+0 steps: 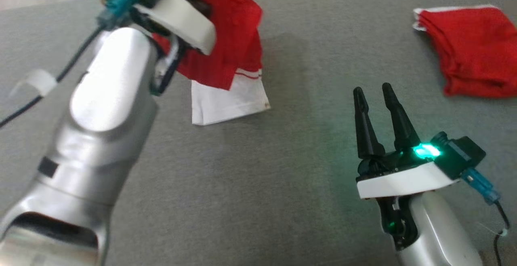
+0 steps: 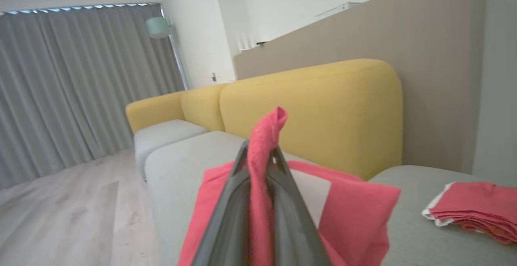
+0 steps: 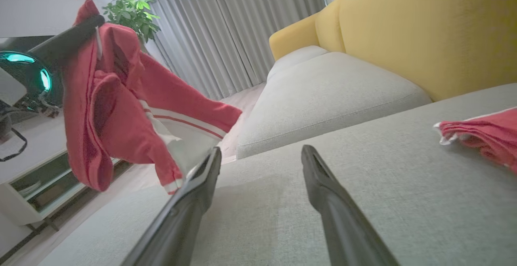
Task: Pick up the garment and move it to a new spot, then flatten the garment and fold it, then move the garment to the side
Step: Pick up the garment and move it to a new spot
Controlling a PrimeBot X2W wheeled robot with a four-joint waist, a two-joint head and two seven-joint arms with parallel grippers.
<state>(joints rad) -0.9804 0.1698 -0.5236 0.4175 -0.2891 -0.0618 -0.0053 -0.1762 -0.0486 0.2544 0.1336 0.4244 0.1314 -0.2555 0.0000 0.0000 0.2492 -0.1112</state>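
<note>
my left fingers (image 2: 230,209) are clamped on a pinch of the red and white garment (image 1: 232,35), a fold of red cloth poking up past their tips. the rest of it hangs below them in a bunch, red on top and the white striped hem lowest. from the right wrist view it looks to hang clear of the grey sofa seat (image 1: 282,177), over the seat's left part. my right fingers (image 1: 365,128) stand spread wide with nothing between them, low over the seat, well to the right of the hanging garment and pointing away from me. a second red piece with a white edge (image 1: 472,51) lies folded on the seat at the far right, apart from both arms. the yellow backrest (image 2: 323,108) runs along behind the seat
</note>
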